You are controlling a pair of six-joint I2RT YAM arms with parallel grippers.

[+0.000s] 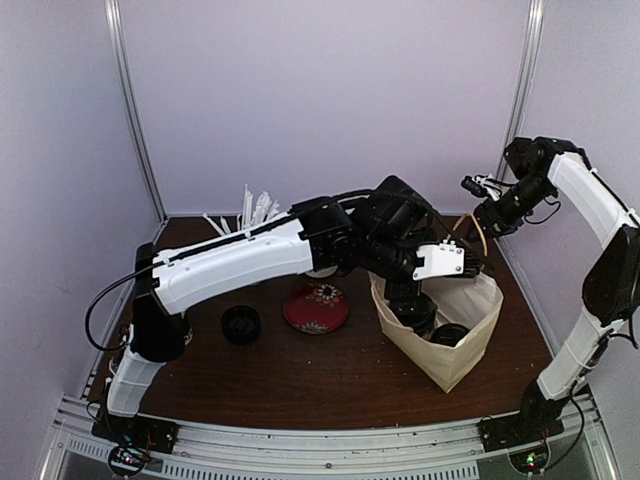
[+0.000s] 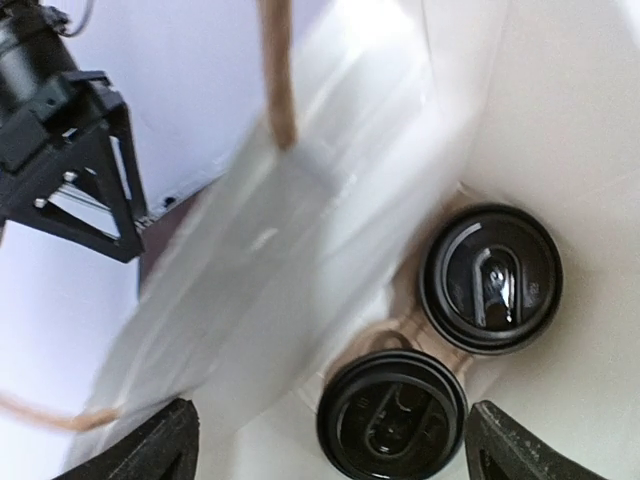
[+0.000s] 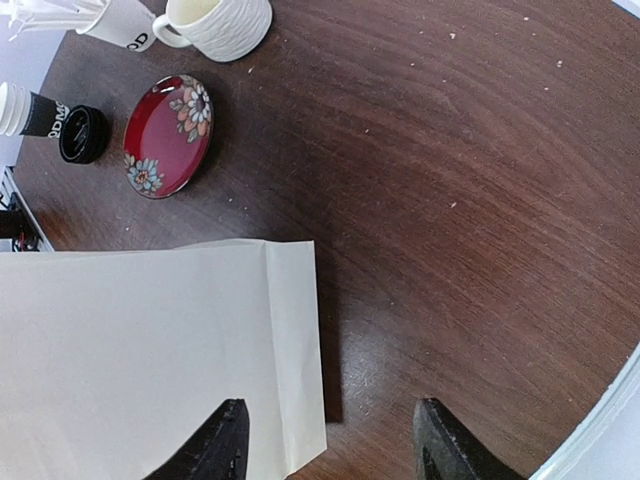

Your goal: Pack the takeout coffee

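Note:
Two black takeout coffee cups with black lids stand inside the cream paper bag (image 1: 470, 350), one to the left (image 1: 413, 308) and one nearer (image 1: 450, 335). In the left wrist view I look down on both lids, one at the right (image 2: 491, 278) and one at the bottom (image 2: 392, 415). My left gripper (image 1: 402, 288) hangs over the bag's mouth, open and empty (image 2: 335, 450), with its fingertips either side of the lower lid and above it. My right gripper (image 1: 475, 187) is raised behind the bag, open and empty (image 3: 335, 450), over the bag's edge (image 3: 150, 350) and bare table.
A red flowered plate (image 1: 316, 307) and a loose black lid (image 1: 241, 324) lie left of the bag. A white cup of straws (image 3: 115, 20), a cream mug (image 3: 215, 20) and another black lettered cup (image 3: 30, 112) stand further back and left. The bag's brown handle (image 1: 482, 235) sticks up.

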